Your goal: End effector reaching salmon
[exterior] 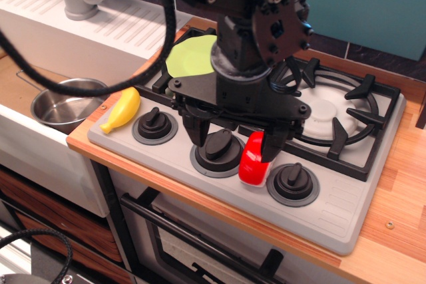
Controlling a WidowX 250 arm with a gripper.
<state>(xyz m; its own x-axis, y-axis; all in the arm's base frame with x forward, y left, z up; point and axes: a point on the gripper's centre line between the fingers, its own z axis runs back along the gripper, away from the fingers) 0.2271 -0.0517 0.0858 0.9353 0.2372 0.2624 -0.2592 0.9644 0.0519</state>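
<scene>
The salmon [252,165] is a small glossy red rounded block standing on the grey stove panel [346,211], between the middle knob [218,149] and the right knob [293,183]. My black gripper [235,147] hangs low over the panel with its wide flat bar above the knobs. Its fingers are spread wide apart. The left finger [199,134] is at the middle knob's left side. The right finger [272,145] overlaps the salmon's upper right edge. Nothing is held between the fingers.
A yellow banana [121,110] lies at the panel's left end beside the left knob [154,124]. A lime green plate [190,58] sits on the rear left burner and a black grate [336,108] on the right. A steel bowl [66,104] sits in the sink at left.
</scene>
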